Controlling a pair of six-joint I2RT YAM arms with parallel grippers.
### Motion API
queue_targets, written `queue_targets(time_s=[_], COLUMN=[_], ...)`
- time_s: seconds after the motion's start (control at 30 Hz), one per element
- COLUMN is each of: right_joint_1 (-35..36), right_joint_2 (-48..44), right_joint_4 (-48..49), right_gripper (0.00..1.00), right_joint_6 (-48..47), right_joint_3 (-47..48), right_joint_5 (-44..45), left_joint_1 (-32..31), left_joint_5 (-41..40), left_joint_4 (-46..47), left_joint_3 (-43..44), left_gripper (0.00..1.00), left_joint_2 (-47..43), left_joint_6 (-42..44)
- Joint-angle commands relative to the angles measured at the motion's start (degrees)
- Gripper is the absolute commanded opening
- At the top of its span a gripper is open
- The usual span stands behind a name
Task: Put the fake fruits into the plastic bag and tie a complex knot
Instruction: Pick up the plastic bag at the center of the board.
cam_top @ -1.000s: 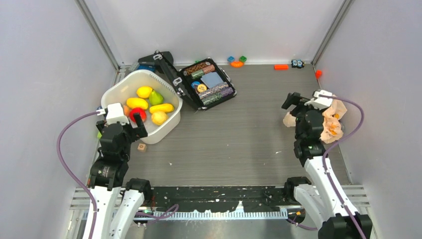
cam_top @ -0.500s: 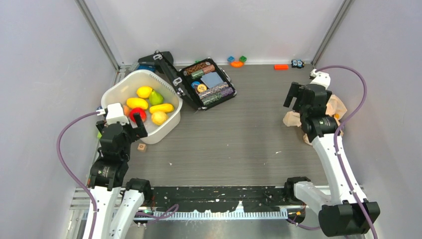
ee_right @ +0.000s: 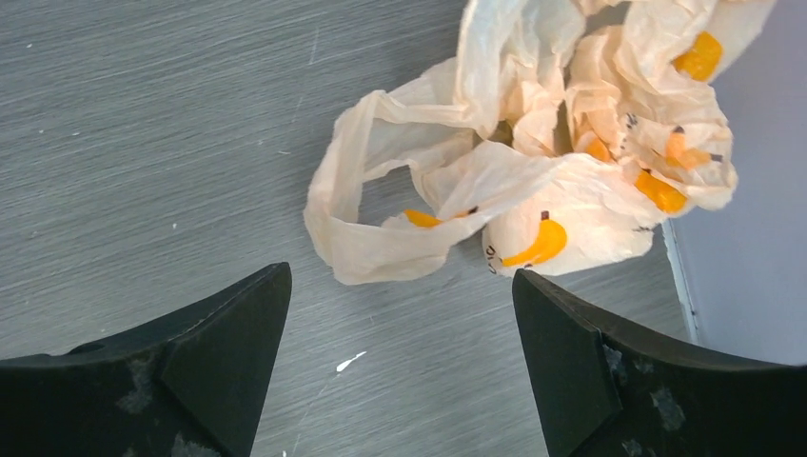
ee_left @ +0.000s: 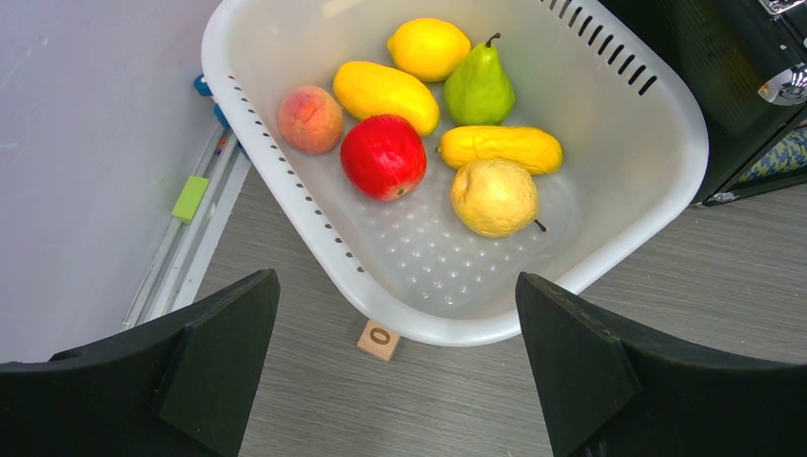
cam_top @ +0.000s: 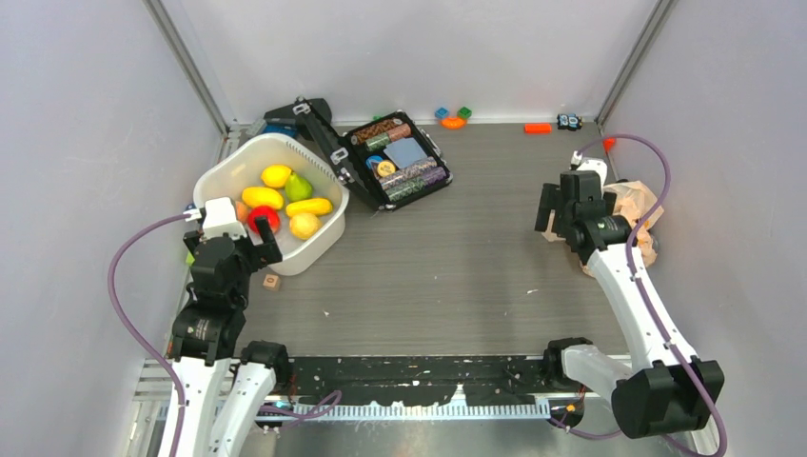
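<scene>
The fake fruits lie in a white tub (ee_left: 628, 224) at the left: a lemon (ee_left: 428, 48), a green pear (ee_left: 479, 88), a red apple (ee_left: 383, 155), a peach (ee_left: 310, 119) and others, mostly yellow. My left gripper (ee_left: 395, 367) hangs open just short of the tub's near rim, holding nothing. The plastic bag (ee_right: 533, 162), pale peach with orange marks, lies crumpled against the right wall (cam_top: 636, 214). One of its loop handles rests on the table. My right gripper (ee_right: 400, 357) hovers open just left of the bag (cam_top: 561, 205), empty.
A small wooden block (ee_left: 379, 339) sits against the tub's near rim. An open black case of poker chips (cam_top: 398, 160) stands behind the tub. Small toys (cam_top: 453, 117) and an orange piece (cam_top: 538, 128) line the back wall. Walls close in on both sides.
My right arm has come down and the gripper has turned at the bag's left edge. The left arm, the tub and the fruits have stayed put.
</scene>
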Motion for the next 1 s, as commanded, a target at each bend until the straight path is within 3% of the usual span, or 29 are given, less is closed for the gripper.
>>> queue_targets(time_s=[0.0, 0.2, 0.6, 0.83, 0.93, 0.97], right_joint_1=[1.9, 6.9, 10.4, 10.4, 10.4, 10.4], right_joint_2=[-1.5, 3.0, 11.8, 15.8, 17.3, 18.0], right_joint_4=[2.0, 4.9, 12.2, 16.1, 19.9, 20.5], right_gripper=[0.94, 0.99, 1.00, 0.80, 0.82, 0.88], right_joint_6=[3.0, 4.9, 6.0, 5.3, 4.2, 4.0], right_joint_3=[-1.4, -3.2, -4.8, -6.3, -6.6, -6.1], right_joint_5=[7.7, 15.8, 28.2, 30.8, 30.1, 29.9], left_joint_1=[-0.2, -0.2, -0.2, -0.2, -0.2, -0.2], left_joint_5=[0.2, 0.1, -0.4, 0.2, 0.2, 0.2], left_joint_4=[1.1, 1.0, 0.6, 0.8, 0.8, 0.9], left_joint_3=[1.0, 1.0, 1.2, 1.1, 1.1, 1.0], left_gripper=[0.99, 0.99, 0.99, 0.99, 0.99, 0.99], left_joint_2=[-0.4, -0.3, -0.2, 0.0, 0.1, 0.1], left_joint_6=[-0.9, -0.9, -0.9, -0.9, -0.9, -0.9])
